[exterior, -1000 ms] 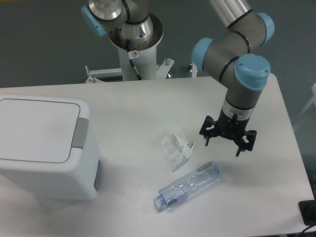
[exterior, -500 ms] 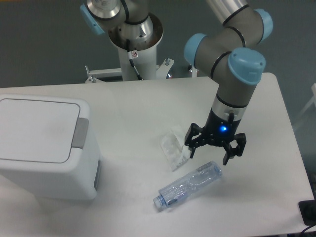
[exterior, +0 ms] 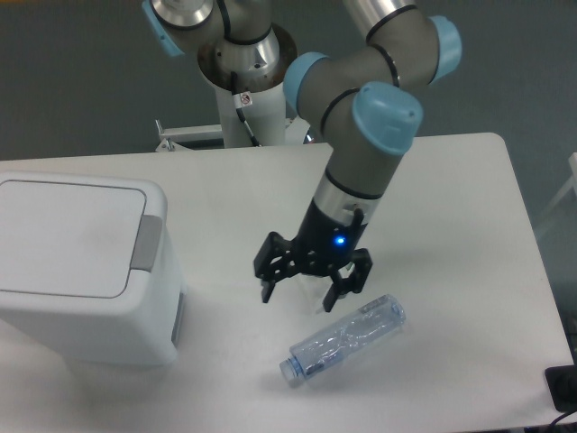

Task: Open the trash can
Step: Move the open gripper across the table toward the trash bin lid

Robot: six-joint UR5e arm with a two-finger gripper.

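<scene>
The trash can [exterior: 81, 271] is a large white boxy bin at the left of the table. Its flat lid [exterior: 68, 236] lies shut, with the grey push tab [exterior: 146, 244] on its right edge. My gripper [exterior: 299, 292] hangs over the middle of the table, to the right of the can and apart from it. Its fingers [exterior: 270, 285] are spread open and hold nothing. A blue light glows on the wrist.
A clear plastic bottle [exterior: 344, 340] lies on its side just right of and below the gripper. A crumpled clear wrapper sits under the gripper, mostly hidden by it. The arm's base [exterior: 245, 81] stands at the back edge.
The gripper has moved left across the table, from right of the wrapper to above it, closer to the trash can. The can, its lid and the bottle have not moved.
</scene>
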